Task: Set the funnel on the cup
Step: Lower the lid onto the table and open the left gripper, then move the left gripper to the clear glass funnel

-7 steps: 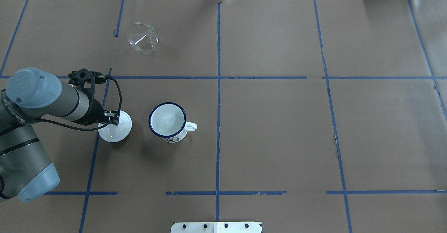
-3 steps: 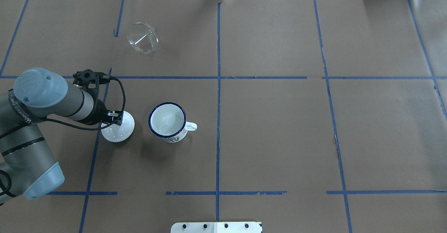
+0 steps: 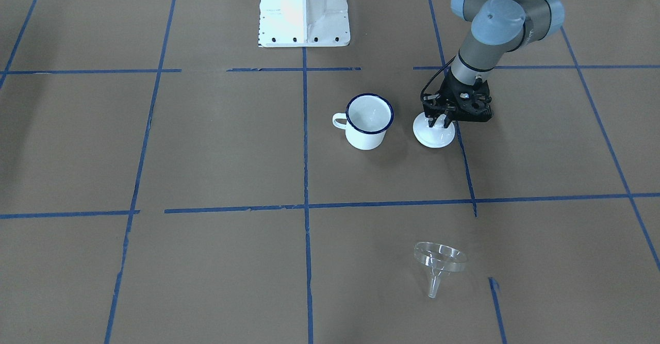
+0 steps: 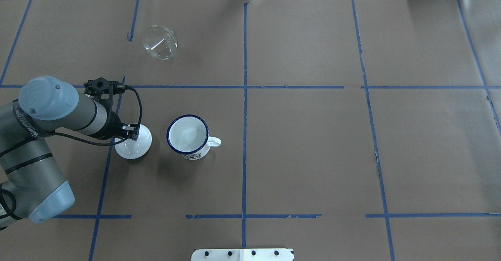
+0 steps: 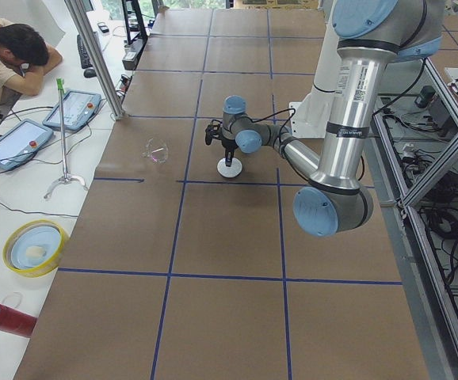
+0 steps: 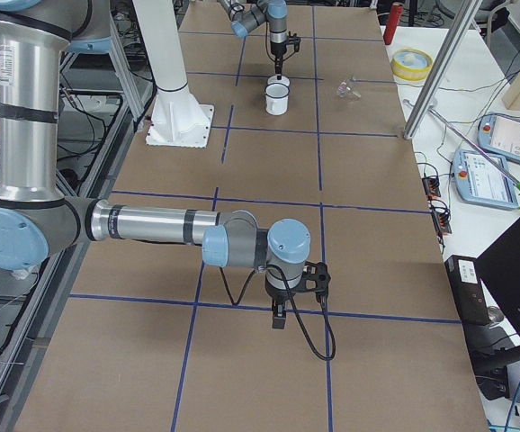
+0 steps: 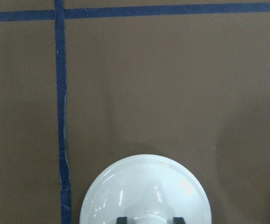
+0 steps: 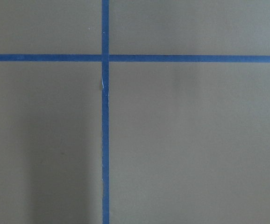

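The clear funnel point(image 4: 159, 42) lies on its side on the brown paper on the far side, left of the middle. The white cup with a dark blue rim point(image 4: 188, 135) stands upright, open and empty point(image 3: 367, 122). My left gripper point(image 4: 131, 132) is shut on the knob of a round white lid point(image 4: 133, 147) just left of the cup; in the left wrist view the fingertips flank the knob above the lid point(image 7: 144, 191). My right gripper point(image 6: 279, 322) points down over bare paper far from these things; I cannot tell whether it is open.
The lid hangs at or just above table level, a short gap from the cup. Blue tape lines point(image 4: 244, 96) cross the paper. The robot's white base point(image 3: 303, 9) stands at the table's near edge. A person and tablets sit beyond the table's far edge point(image 5: 11, 55).
My left gripper has moved slightly right toward the cup, carrying the white lid with it. The funnel and the cup have not moved.
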